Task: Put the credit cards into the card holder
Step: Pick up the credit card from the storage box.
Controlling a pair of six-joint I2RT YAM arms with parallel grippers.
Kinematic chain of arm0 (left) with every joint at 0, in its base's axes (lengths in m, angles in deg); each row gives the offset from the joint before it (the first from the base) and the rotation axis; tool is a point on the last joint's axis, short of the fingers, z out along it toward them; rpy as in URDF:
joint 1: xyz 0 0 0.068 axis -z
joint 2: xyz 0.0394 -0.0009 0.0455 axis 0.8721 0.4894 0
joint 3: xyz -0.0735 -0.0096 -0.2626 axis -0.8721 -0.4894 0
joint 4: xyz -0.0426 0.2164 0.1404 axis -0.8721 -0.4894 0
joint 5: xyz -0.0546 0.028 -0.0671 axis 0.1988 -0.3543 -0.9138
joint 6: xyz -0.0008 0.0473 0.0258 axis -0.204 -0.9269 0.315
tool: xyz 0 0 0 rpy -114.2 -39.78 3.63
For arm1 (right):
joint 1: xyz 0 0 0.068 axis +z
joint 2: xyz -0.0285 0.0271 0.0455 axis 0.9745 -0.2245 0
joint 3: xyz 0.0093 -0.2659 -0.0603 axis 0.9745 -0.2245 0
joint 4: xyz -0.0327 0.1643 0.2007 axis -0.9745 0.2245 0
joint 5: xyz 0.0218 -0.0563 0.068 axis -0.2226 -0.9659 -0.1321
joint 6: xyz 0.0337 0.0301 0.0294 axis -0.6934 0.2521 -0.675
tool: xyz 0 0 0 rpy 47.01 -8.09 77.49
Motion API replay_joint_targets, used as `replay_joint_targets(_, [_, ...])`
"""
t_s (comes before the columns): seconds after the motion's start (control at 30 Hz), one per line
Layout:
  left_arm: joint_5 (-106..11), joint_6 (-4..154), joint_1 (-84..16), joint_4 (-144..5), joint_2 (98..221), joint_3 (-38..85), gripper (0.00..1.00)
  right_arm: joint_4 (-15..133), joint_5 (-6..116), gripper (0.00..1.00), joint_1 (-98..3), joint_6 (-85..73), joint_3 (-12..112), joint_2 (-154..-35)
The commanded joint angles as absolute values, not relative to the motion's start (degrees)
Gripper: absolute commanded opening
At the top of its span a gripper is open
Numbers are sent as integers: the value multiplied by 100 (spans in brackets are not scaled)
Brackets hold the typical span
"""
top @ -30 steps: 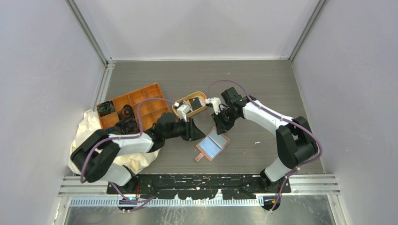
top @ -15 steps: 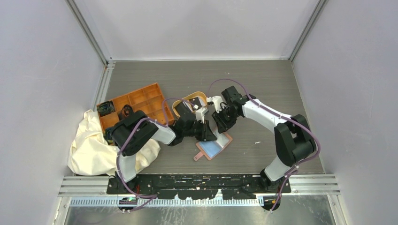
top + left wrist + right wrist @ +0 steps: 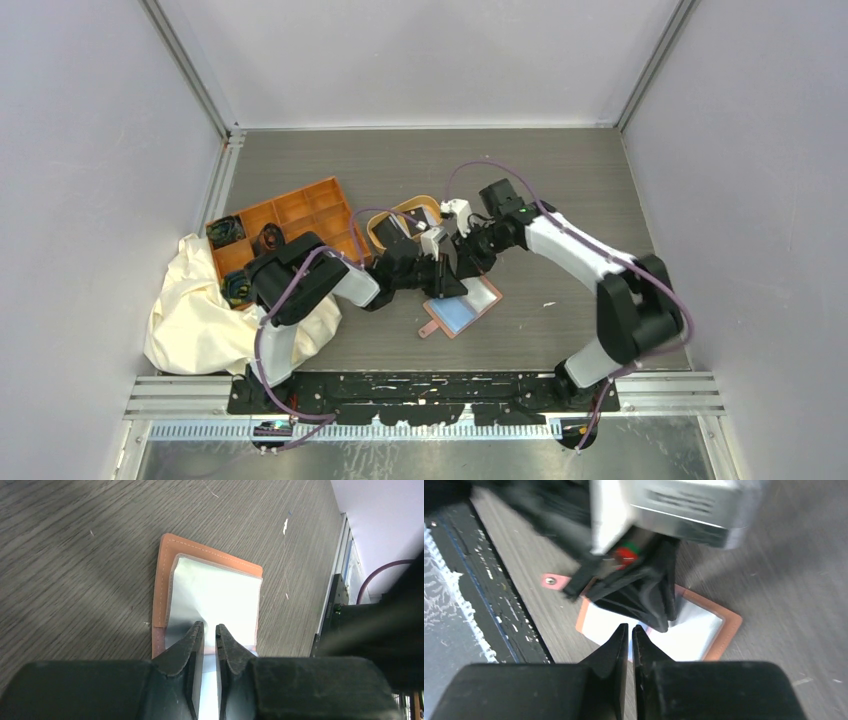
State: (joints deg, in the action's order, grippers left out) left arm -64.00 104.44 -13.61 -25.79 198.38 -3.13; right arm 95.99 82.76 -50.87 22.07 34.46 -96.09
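Orange compartment tray (image 3: 300, 205), oval tan-rimmed tray (image 3: 412, 201), crumpled cream cloth (image 3: 190, 320), grey wood-grain table (image 3: 400, 160).

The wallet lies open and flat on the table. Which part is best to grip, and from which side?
Probably the small snap tab: it sticks out past the near-left corner of the wallet, while the rest lies flat with no free edge to pinch. Come in low from that near-left side, pinching the tab top and bottom.

The top external view looks steeply down from above and behind the arm bases over the whole table (image 3: 560, 180); each wrist view sits close above it, looking past the left gripper (image 3: 209, 630) or the right gripper (image 3: 630, 630); all three share the card holder (image 3: 462, 315).
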Motion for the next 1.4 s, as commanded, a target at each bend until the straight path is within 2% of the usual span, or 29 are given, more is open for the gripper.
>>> replay_joint_targets(0.0, [-6344,10242,-1443,-2242,20033,-526,17,9729,8227,11,-5182,1951,3645,-10566])
replay_joint_targets(0.4, [-6370,10285,-1552,-1719,20081,-732,18,9765,6355,9,-5299,1718,3873,-11697])
replay_joint_targets(0.53, [-6372,10293,-1546,-1606,19838,-859,21,9828,6579,9,-5300,1757,3916,-11602])
replay_joint_targets(0.67, [-6349,10354,-1552,-1742,19269,-1024,26,9932,7329,14,-5358,1849,3970,-11166])
replay_joint_targets(0.9, [-6173,9735,-1640,-3654,18017,-931,33,9874,8123,25,-5424,2070,3860,-10164])
replay_joint_targets(1.17, [-5455,8877,-1949,-5699,16588,-931,35,9397,8233,37,-5417,2104,3998,-9351])
replay_joint_targets(1.2, [-5333,8790,-1977,-5889,16408,-931,35,9286,8220,42,-5418,2101,4077,-9293])
replay_joint_targets(1.23, [-5226,8721,-2015,-6049,16245,-938,36,9155,8200,51,-5419,2077,4165,-9256])
replay_joint_targets(1.27, [-5118,8666,-2046,-6221,16071,-948,36,8968,8252,69,-5420,2066,4253,-9252])
replay_joint_targets(1.3, [-5008,8614,-2081,-6394,15918,-953,38,8817,8385,92,-5423,2100,4358,-9299])
replay_joint_targets(1.33, [-4914,8561,-2114,-6560,15747,-957,39,8693,8586,99,-5418,2067,4493,-9407])
replay_joint_targets(1.37, [-4799,8492,-2146,-6722,15537,-976,42,8404,8778,99,-5420,1700,4602,-9569])
